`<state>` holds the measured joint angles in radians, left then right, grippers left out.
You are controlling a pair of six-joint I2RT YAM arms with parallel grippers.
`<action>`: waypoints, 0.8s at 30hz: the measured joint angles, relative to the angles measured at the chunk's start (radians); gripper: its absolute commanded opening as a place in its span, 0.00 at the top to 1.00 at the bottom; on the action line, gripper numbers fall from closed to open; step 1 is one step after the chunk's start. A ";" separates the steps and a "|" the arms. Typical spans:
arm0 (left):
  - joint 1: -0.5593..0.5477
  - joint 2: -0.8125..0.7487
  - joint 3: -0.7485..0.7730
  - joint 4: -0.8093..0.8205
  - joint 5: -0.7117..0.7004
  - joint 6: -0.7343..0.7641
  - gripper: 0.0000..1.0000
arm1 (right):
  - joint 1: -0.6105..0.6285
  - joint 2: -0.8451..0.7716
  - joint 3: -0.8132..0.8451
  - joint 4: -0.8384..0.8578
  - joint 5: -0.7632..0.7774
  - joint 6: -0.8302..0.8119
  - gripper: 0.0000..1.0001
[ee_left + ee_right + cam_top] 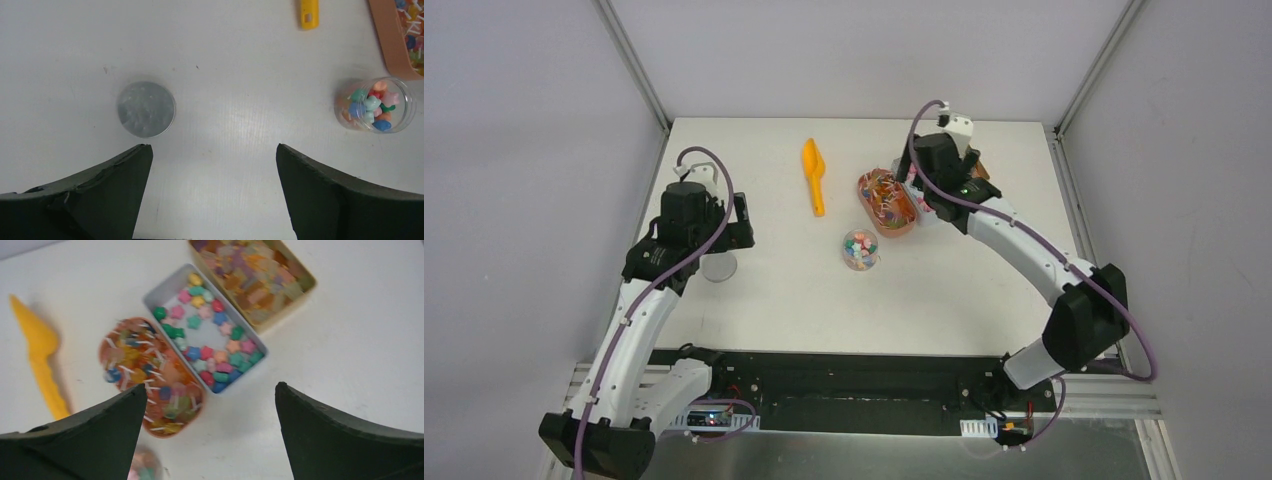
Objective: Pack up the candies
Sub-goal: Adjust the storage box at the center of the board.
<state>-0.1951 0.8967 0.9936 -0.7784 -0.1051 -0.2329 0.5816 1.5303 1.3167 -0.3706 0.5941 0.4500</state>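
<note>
Jar (400,117): clear, lidless, upright on the table (764,300).
Candies (372,105): some fill the jar; more lie in a white tray (155,295) beyond the jar, between an orange dish (192,417) and a tan box (307,282).
Left gripper (212,147): jaws apart, empty, well left of the jar; a round lid (146,109) lies near it.
Right gripper (210,386): jaws apart, empty, above the tray, beyond the jar.
Scoop (814,175): beyond the jar, to its left.

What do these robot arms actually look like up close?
The left arm and right arm both have white tube-like links joined by chunky black joints. A purple cable loops loosely along each. The left hand and right hand each end in two dark, wedge-shaped fingers.
</note>
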 measured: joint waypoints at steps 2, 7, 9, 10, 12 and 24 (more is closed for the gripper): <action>0.001 0.037 -0.005 0.000 -0.007 -0.026 0.01 | -0.043 -0.043 -0.068 -0.037 0.015 0.017 0.03; 0.035 0.078 -0.035 -0.004 -0.051 -0.134 0.01 | -0.148 -0.129 -0.242 -0.075 0.006 0.076 0.39; 0.076 0.084 -0.056 -0.010 -0.069 -0.186 0.02 | -0.185 -0.169 -0.317 -0.062 -0.016 0.103 0.54; 0.097 0.089 -0.067 -0.014 -0.073 -0.209 0.02 | -0.214 -0.199 -0.375 -0.033 -0.036 0.127 0.58; 0.134 0.108 -0.083 -0.018 -0.075 -0.244 0.02 | -0.261 -0.236 -0.446 0.007 -0.070 0.146 0.67; 0.151 0.143 -0.091 0.001 0.071 -0.213 0.01 | -0.527 -0.043 -0.393 0.257 -0.316 0.150 0.88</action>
<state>-0.0441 1.0393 0.9024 -0.7773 -0.0338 -0.4461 0.0547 1.4872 0.9241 -0.1131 0.2779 0.5999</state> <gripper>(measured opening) 0.989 0.181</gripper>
